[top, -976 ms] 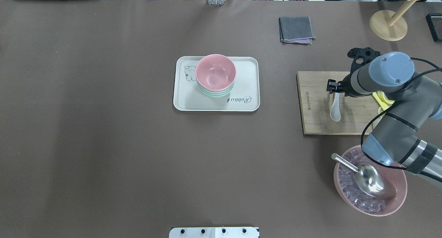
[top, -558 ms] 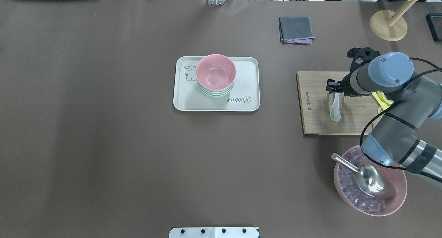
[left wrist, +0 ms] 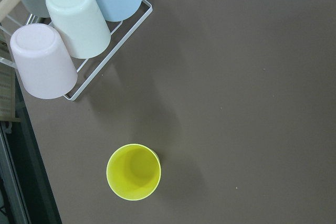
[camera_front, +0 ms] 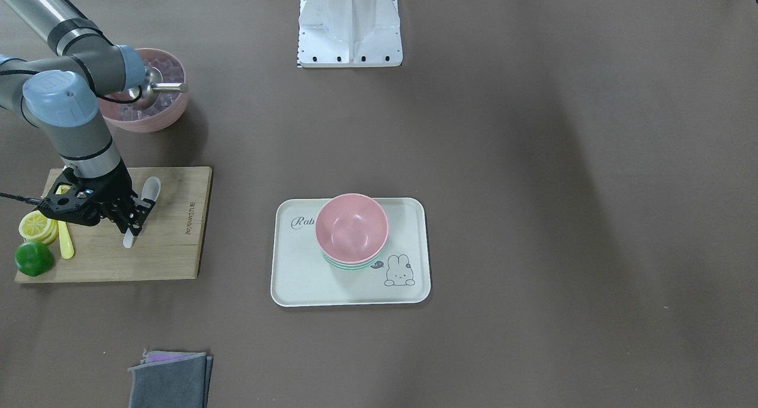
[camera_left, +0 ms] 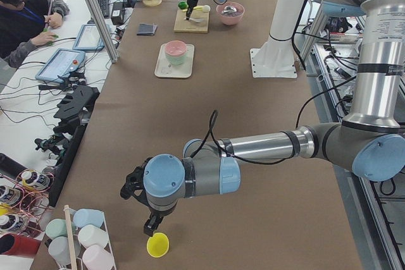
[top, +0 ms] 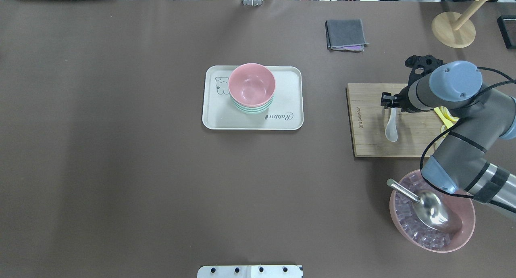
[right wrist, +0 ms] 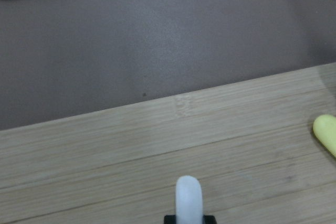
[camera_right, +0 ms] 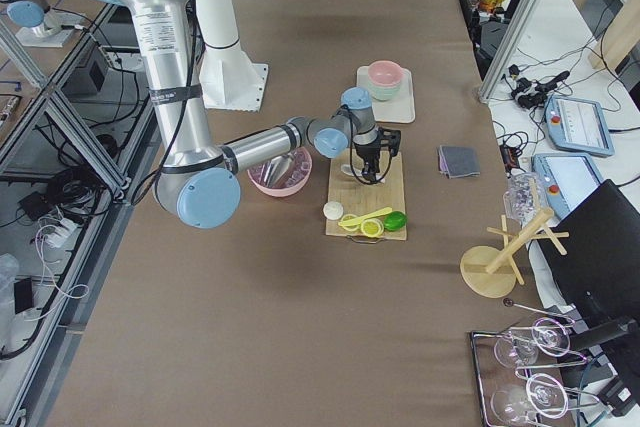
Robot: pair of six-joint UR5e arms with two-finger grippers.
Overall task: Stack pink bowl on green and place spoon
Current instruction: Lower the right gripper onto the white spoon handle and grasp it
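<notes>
One pink bowl [top: 252, 84] nests in the green bowl [top: 247, 110]; right jaws clamp spoon [top: 391, 129], left jaws unclear.

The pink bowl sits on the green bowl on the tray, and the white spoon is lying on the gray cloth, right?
Not quite. The pink bowl does sit on the green bowl on the tray, but the white spoon is held in the right jaws over the wooden cutting board, not on the gray cloth. The overhead exterior view shows it.
</notes>
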